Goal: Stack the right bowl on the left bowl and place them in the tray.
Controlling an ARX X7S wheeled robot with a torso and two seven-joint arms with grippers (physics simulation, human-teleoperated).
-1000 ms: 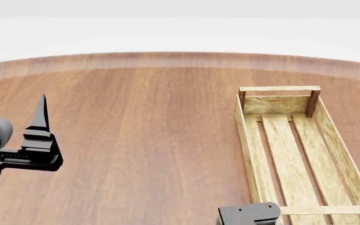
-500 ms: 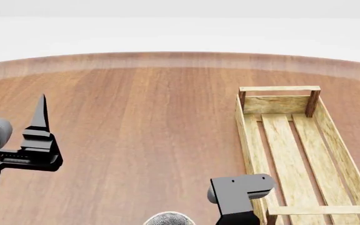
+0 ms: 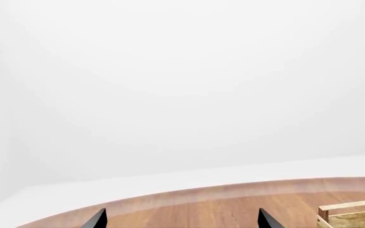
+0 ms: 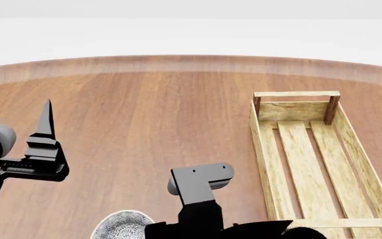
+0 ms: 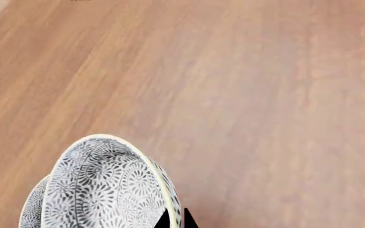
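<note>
Bare wooden worktop (image 4: 151, 124) lies between tray (image 4: 264, 149) and bowl (image 5: 106, 185), pinched by right gripper (image 5: 175, 219); left gripper (image 3: 179, 219) spread, empty.

A round, reddish-brown wooden table (image 4: 144, 129) with a paler rim carries a long, light-wood slatted tray (image 4: 308, 164) with darker corner posts, toward its right side.

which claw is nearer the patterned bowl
Right. The right claw pinches the patterned bowl by its rim; the left claw hangs open, off to the bowl's left.
</note>
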